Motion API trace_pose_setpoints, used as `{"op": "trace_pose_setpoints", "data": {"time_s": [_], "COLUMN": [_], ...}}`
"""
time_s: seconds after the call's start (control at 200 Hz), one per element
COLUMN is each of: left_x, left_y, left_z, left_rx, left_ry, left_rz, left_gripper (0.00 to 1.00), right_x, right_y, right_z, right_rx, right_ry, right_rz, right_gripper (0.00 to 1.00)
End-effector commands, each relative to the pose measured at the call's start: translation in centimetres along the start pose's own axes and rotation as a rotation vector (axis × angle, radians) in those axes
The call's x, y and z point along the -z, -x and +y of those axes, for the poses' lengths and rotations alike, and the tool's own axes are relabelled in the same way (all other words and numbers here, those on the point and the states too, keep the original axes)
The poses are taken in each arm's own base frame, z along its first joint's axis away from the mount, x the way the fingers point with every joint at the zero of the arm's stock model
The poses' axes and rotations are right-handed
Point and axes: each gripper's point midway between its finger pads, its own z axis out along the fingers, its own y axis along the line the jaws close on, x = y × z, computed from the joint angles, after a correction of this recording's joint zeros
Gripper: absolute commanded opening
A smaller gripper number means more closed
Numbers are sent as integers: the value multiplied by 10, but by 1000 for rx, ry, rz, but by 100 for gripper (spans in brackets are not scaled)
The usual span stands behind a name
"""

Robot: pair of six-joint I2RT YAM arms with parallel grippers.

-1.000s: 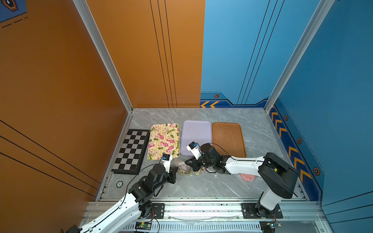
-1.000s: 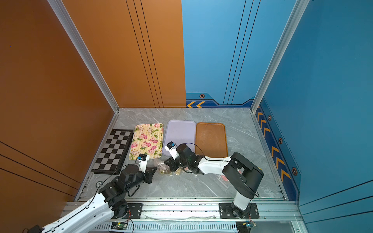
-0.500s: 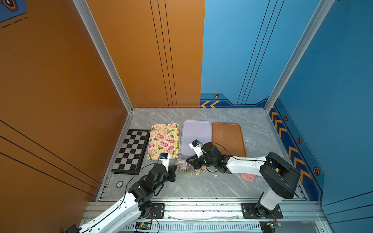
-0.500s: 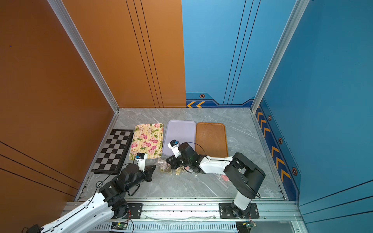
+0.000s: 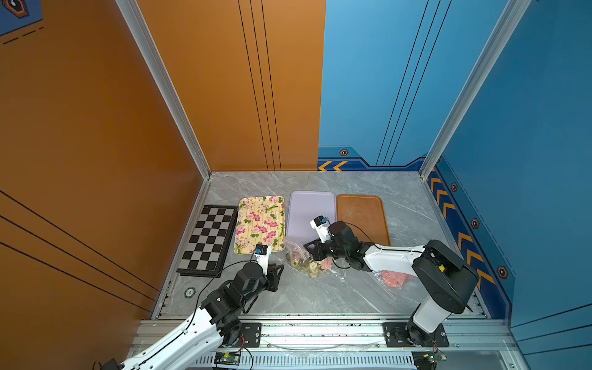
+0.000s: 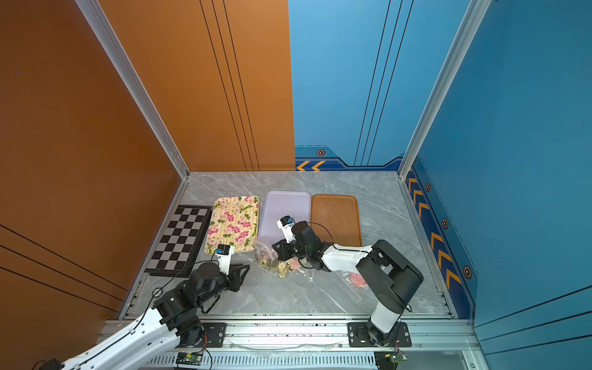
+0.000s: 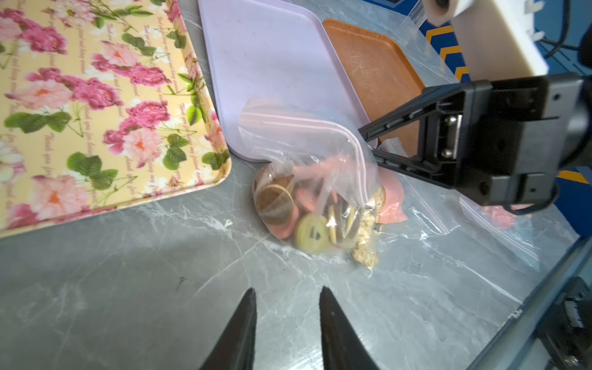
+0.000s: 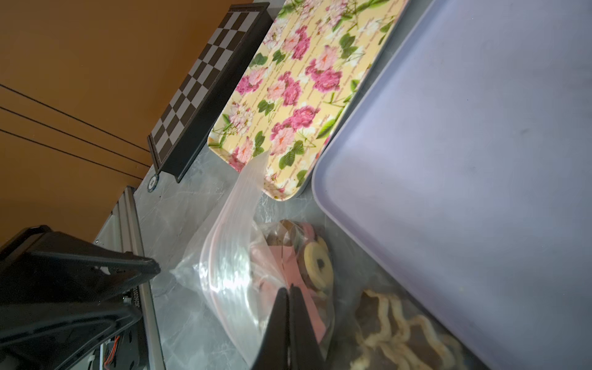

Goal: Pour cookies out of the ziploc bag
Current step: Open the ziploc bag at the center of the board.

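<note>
The clear ziploc bag (image 5: 296,251) (image 6: 265,253) lies on the marble floor just in front of the lilac tray, its pink zip edge raised. Round brown, pink and yellow cookies (image 7: 309,235) (image 8: 317,261) bunch in its low end. My right gripper (image 8: 288,290) (image 5: 309,249) is shut, pinching the bag's film from the right side. My left gripper (image 7: 288,290) (image 5: 279,272) stands open a short way left of the bag, with only bare floor between its fingers. Cream and dark flower cookies (image 8: 400,320) lie beside the bag under clear plastic.
A floral tray (image 5: 261,224), a lilac tray (image 5: 307,208) and a brown tray (image 5: 362,211) lie side by side behind the bag. A chessboard (image 5: 208,240) sits at the left. Another clear bag of pink discs (image 5: 395,278) lies under the right arm.
My left jaws have parted from shut to open. My right gripper has shifted a little right and back, still pinching the bag.
</note>
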Motion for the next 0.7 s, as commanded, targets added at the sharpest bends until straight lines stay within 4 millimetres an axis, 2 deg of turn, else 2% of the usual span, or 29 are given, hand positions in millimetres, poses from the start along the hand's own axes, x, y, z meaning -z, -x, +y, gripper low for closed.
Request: {"op": "trace_pose_setpoints", "data": {"time_s": [0.0,0.045,0.095,0.4,0.696], "left_x": [1,-1,-6,-36,-58], "left_y": [7,6,14,44,47], "left_z": [-7,-11,-20,-37,-39], "left_rx": [-60,-73,-90,-223,-276], "left_ry": [-4,-16,-35,3,5], "left_rz": [3,19,0,60,147], "left_gripper": [38,38,39,40,39], "right_x": [-5,-5,-5,-6,-6], "right_y": [-5,-6,-6,-7,-7], "right_z": [-3,-2,0,4,7], "right_rx": [-12,-10,-5,12,15], "right_ry": [-12,-9,-3,11,23], "right_rz": [11,12,16,25,30], "right_gripper": [0,0,0,0,0]}}
